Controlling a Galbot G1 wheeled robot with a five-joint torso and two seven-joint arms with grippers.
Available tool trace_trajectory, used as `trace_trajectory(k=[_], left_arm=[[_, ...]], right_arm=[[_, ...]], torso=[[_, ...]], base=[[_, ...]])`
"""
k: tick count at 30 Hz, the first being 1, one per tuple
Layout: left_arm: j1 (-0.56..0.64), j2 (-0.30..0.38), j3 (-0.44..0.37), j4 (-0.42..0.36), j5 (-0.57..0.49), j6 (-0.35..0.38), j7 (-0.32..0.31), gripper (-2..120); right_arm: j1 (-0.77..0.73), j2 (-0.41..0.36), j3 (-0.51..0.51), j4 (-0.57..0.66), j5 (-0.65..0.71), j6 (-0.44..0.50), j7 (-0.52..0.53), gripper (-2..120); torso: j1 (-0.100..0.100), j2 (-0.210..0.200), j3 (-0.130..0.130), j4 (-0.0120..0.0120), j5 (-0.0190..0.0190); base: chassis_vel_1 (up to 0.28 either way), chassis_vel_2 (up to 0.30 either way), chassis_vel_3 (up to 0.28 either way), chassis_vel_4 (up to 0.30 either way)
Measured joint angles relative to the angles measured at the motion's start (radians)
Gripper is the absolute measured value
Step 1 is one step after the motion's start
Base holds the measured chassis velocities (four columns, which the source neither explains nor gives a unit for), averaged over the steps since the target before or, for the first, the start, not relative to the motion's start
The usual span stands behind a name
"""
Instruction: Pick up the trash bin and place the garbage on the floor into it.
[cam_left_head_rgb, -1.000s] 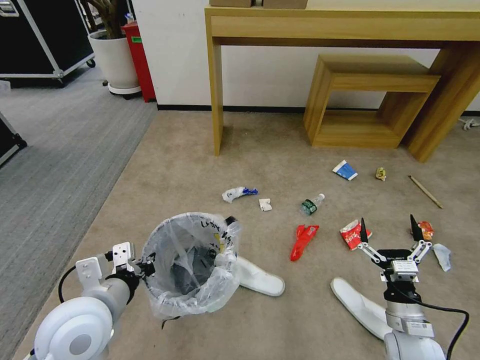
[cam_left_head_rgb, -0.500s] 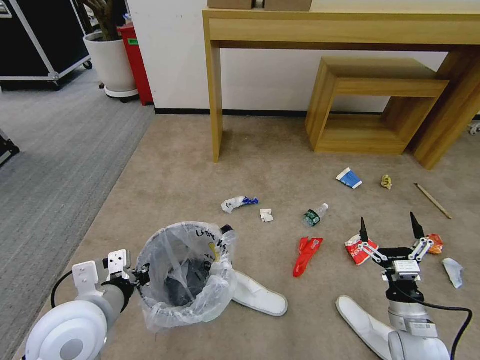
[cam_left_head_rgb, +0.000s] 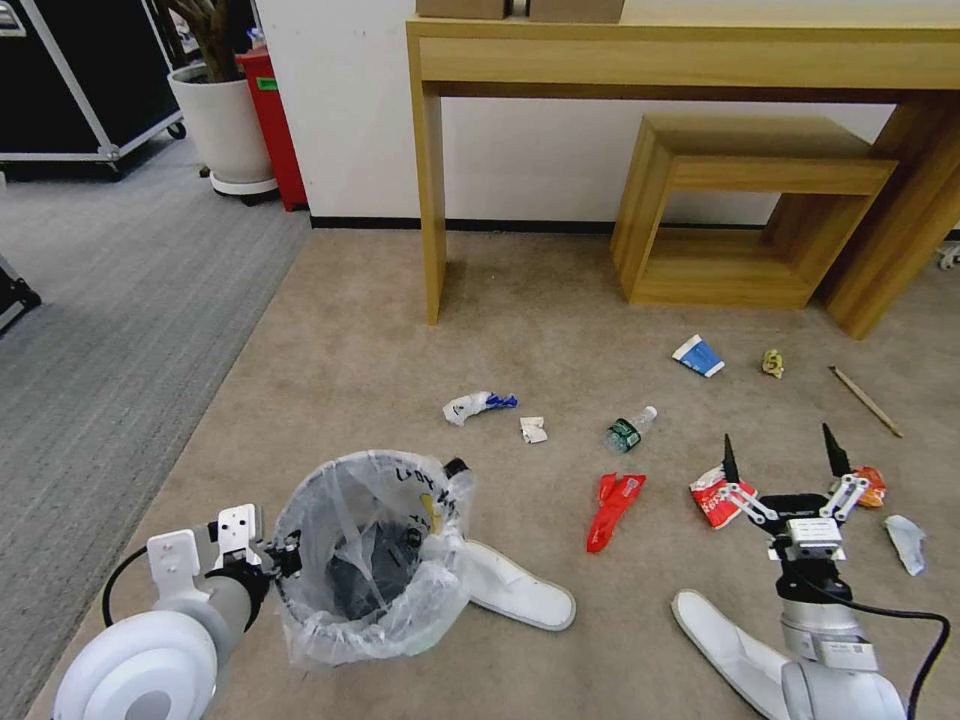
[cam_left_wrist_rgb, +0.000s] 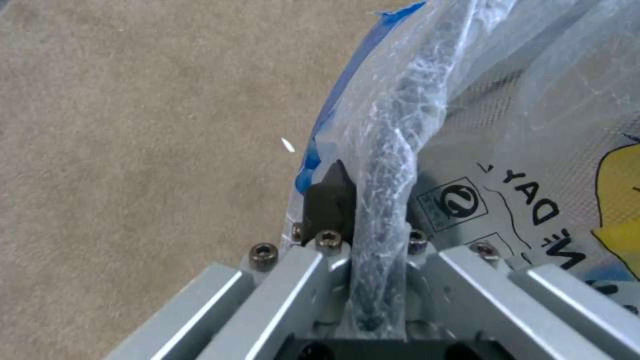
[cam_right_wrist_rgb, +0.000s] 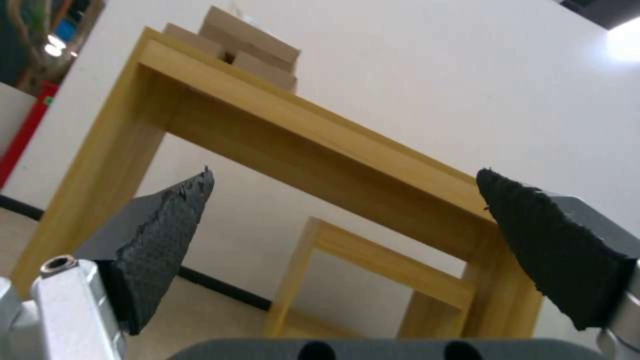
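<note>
Nearest, the left pincer (cam_left_head_rgb: 285, 553) is clamped on the bag-covered rim of the small round dark-framed trash bin lined with crinkly translucent plastic (cam_left_head_rgb: 372, 555), held at the robot's left above the beige-brown short-pile carpet floor (cam_left_head_rgb: 350, 350). A white slipper (cam_left_head_rgb: 515, 585) lies just beside the bin. On the right, the right pincer (cam_left_head_rgb: 780, 462) hovers with its black fingers spread wide and nothing between them, above a red-and-white wrapper (cam_left_head_rgb: 712, 497). Farther out lie a red wrapper (cam_left_head_rgb: 612, 508), a green-label clear bottle (cam_left_head_rgb: 628, 430) and a blue-white carton (cam_left_head_rgb: 698, 356). Beyond stands a light wooden counter (cam_left_head_rgb: 690, 60).
</note>
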Motion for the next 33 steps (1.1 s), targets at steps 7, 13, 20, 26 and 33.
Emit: trace_trajectory(k=[7, 13, 20, 26, 33], left_arm=[[-0.003, -0.007, 0.012, 0.006, 0.022, -0.006, 0.014, 0], [0.000, -0.008, 0.015, 0.005, 0.033, -0.010, 0.020, 0], [0.016, -0.017, 0.016, 0.004, 0.057, -0.010, 0.028, 0], [0.005, -0.016, 0.022, 0.007, 0.058, -0.018, 0.031, 0], [-0.013, -0.013, 0.038, 0.017, 0.066, -0.020, 0.037, 0]], right_arm=[[-0.014, 0.016, 0.007, -0.003, 0.001, 0.012, 0.010, 100], [-0.009, 0.039, -0.006, 0.006, -0.011, 0.015, -0.003, 100], [-0.005, 0.046, -0.014, 0.004, -0.006, 0.020, -0.017, 100], [-0.005, 0.048, -0.015, 0.002, -0.007, 0.022, -0.020, 100], [-0.003, 0.049, -0.015, -0.007, -0.008, 0.023, -0.023, 100]], torso=[[0.000, 0.000, 0.000, 0.0000, 0.0000], [0.000, 0.000, 0.000, 0.0000, -0.0001], [0.000, 0.000, 0.000, 0.0001, -0.0001], [0.000, 0.000, 0.000, 0.0001, 0.0000], [0.000, 0.000, 0.000, 0.0000, 0.0000]], base=[[0.000, 0.000, 0.000, 0.000], [0.000, 0.000, 0.000, 0.000], [0.000, 0.000, 0.000, 0.000], [0.000, 0.000, 0.000, 0.000], [0.000, 0.000, 0.000, 0.000]])
